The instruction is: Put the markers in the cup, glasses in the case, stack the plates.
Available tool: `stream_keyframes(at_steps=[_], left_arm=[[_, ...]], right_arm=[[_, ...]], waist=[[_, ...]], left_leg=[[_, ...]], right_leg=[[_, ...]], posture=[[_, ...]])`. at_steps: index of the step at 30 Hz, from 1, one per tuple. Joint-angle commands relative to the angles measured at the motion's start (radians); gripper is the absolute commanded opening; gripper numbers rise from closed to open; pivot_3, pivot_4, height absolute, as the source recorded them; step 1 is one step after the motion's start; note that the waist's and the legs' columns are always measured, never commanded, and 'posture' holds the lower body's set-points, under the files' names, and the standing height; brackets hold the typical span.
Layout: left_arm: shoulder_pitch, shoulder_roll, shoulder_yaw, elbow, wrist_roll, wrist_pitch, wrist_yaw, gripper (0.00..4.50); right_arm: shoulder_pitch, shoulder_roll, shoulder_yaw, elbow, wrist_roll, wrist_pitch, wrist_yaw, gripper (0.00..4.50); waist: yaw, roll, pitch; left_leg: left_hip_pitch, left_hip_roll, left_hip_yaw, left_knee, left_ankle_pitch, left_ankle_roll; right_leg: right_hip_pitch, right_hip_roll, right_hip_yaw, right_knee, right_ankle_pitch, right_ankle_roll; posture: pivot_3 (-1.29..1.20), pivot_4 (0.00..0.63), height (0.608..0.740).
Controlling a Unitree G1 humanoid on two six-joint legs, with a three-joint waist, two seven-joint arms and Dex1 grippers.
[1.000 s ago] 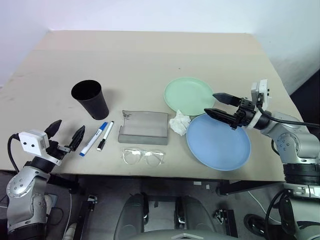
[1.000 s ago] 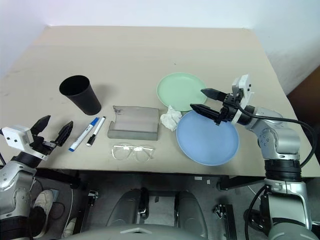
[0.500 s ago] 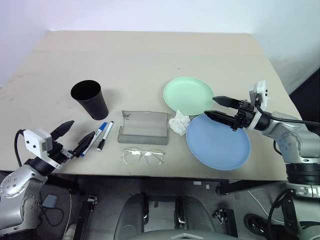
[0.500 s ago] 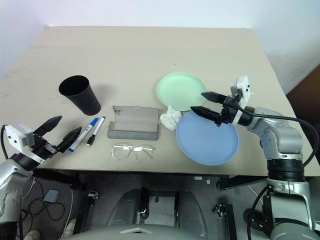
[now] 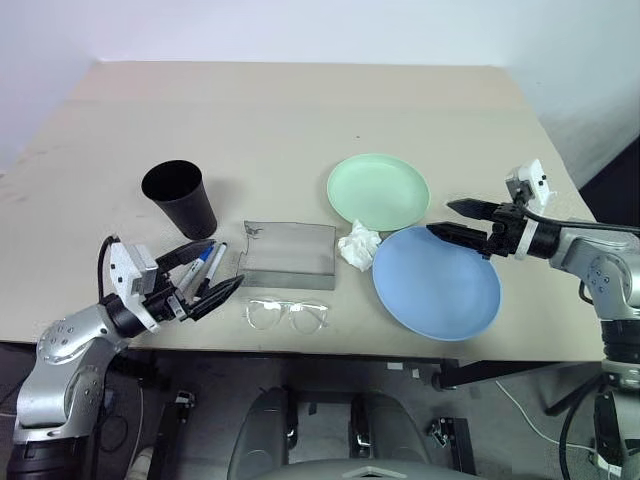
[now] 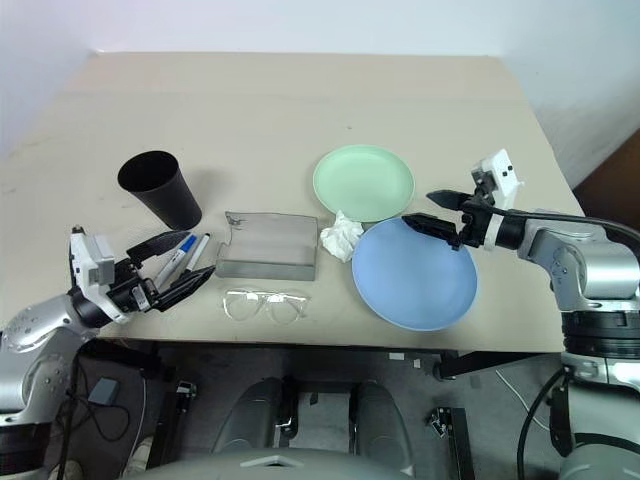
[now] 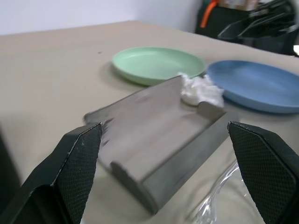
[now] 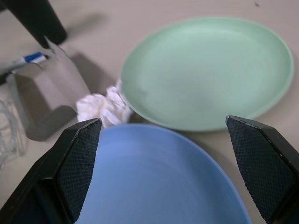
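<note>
Two markers, a blue-capped one (image 5: 203, 259) and a black-capped one (image 5: 216, 258), lie side by side left of the grey case (image 5: 288, 255). My open left gripper (image 5: 227, 262) reaches over them, one finger on each side, pointing at the case (image 7: 159, 135). The black cup (image 5: 180, 198) stands upright behind them. Clear glasses (image 5: 287, 314) lie in front of the case. The mint plate (image 5: 378, 190) and the light blue plate (image 5: 436, 283) sit close together, the blue one in front and to the right. My right gripper (image 5: 438, 217) hangs open over the blue plate's far rim, empty.
A crumpled white tissue (image 5: 358, 245) lies between the case and the two plates. The table's front edge (image 5: 330, 352) runs just below the glasses and the blue plate.
My left gripper has swung right from the table's front-left corner and now spans the markers. My right gripper has drifted slightly right. Nothing on the table has moved.
</note>
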Motion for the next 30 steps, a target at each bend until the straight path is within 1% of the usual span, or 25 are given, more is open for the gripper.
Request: stream_keyframes(at_steps=[1,5,8,13,16,19,22,23,28,30], left_arm=[[-0.019,0.011,-0.019,-0.014,-0.006,0.014,-0.026,4.5],[-0.042,0.002,-0.032,-0.017,0.003,0.02,-0.017,4.5],[-0.061,0.0,-0.04,-0.013,0.001,0.025,-0.013,4.5],[-0.078,-0.004,-0.035,-0.007,0.001,0.034,0.001,4.5],[-0.076,-0.008,-0.034,-0.014,0.002,0.034,0.01,4.5],[-0.069,-0.015,-0.033,-0.023,0.002,0.034,0.024,4.5],[-0.055,-0.018,-0.023,-0.011,0.0,0.029,0.025,4.5],[-0.05,-0.017,-0.02,-0.001,0.004,0.022,0.023,4.5],[-0.044,-0.016,-0.017,0.024,0.014,0.002,0.015,4.5],[-0.055,-0.026,-0.014,0.031,0.01,0.005,0.029,4.5]], right_arm=[[-0.024,-0.078,0.007,0.011,-0.026,0.061,0.003,4.48],[-0.053,-0.121,0.038,0.093,-0.078,0.076,-0.001,4.48],[-0.07,-0.156,0.083,0.155,-0.124,0.078,0.024,4.48],[-0.114,-0.167,0.173,0.234,-0.197,0.077,0.061,4.48],[-0.136,-0.161,0.204,0.268,-0.23,0.071,0.07,4.48],[-0.143,-0.171,0.244,0.271,-0.252,0.062,0.117,4.48],[-0.133,-0.172,0.257,0.259,-0.269,0.046,0.135,3.89],[-0.132,-0.169,0.257,0.264,-0.276,0.041,0.137,3.6],[-0.118,-0.166,0.262,0.235,-0.289,0.021,0.163,1.87],[-0.123,-0.168,0.266,0.243,-0.302,0.022,0.16,1.11]], waist=[[0.0,0.0,0.0],[0.0,0.0,0.0],[0.0,0.0,0.0],[-0.002,0.0,0.0],[0.0,0.0,0.0],[0.001,0.0,0.0],[0.001,0.0,0.0],[0.001,0.0,0.0],[0.001,0.0,0.0],[0.001,0.0,0.0]], left_leg=[[0.0,0.0,0.0,0.0,0.0,0.0],[0.0,0.0,0.0,0.0,0.0,0.001],[0.0,0.0,0.001,0.0,0.001,0.001],[0.0,0.0,0.001,0.001,0.001,0.001],[0.0,0.0,0.002,0.001,0.001,0.001],[0.0,0.0,0.002,0.001,0.001,0.001],[0.0,0.0,0.002,0.002,0.001,0.001],[0.0,0.0,0.002,0.002,0.001,0.001],[0.0,0.0,0.002,0.002,0.001,0.001],[0.0,0.0,0.002,0.003,0.001,0.001]], right_leg=[[0.0,0.0,0.0,0.0,0.0,0.0],[0.0,0.0,0.0,0.0,0.0,0.0],[0.0,0.0,0.0,0.0,0.0,0.0],[0.0,0.0,0.0,0.0,0.0,0.0],[0.0,0.001,0.0,0.0,0.001,0.001],[0.0,0.001,0.0,0.001,0.002,0.003],[0.0,0.001,0.0,0.001,0.002,0.003],[0.0,0.001,0.0,0.001,0.002,0.003],[0.0,0.001,0.0,0.002,0.002,0.003],[0.0,0.001,0.0,0.002,0.002,0.003]], posture=[[0.0,0.15,0.711],[0.0,0.15,0.711],[0.0,0.15,0.711],[0.0,0.15,0.711],[0.0,0.15,0.711],[0.0,0.15,0.711],[0.0,0.15,0.711],[0.0,0.15,0.711],[0.0,0.15,0.711],[0.0,0.15,0.711]])
